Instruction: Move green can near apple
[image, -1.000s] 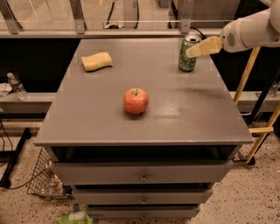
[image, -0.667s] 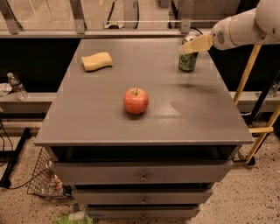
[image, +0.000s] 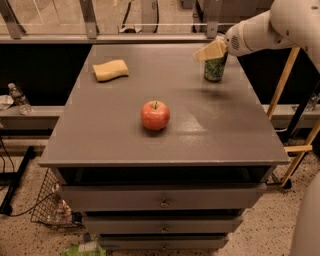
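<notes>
The green can (image: 215, 70) stands upright near the back right of the grey table top (image: 100, 140). The red apple (image: 155, 115) sits in the middle of the table, well to the front left of the can. My gripper (image: 209, 51) comes in from the upper right on a white arm and sits at the can's top, hiding its silver lid. Only the lower body of the can shows below the gripper.
A yellow sponge (image: 110, 70) lies at the back left of the table. Drawers (image: 162, 197) are under the top. A wooden frame (image: 285, 75) stands to the right, and a water bottle (image: 19, 98) and a wire basket (image: 50, 205) to the left.
My gripper has moved left from the can's right side to over its top. The can and the apple have stayed in place.
</notes>
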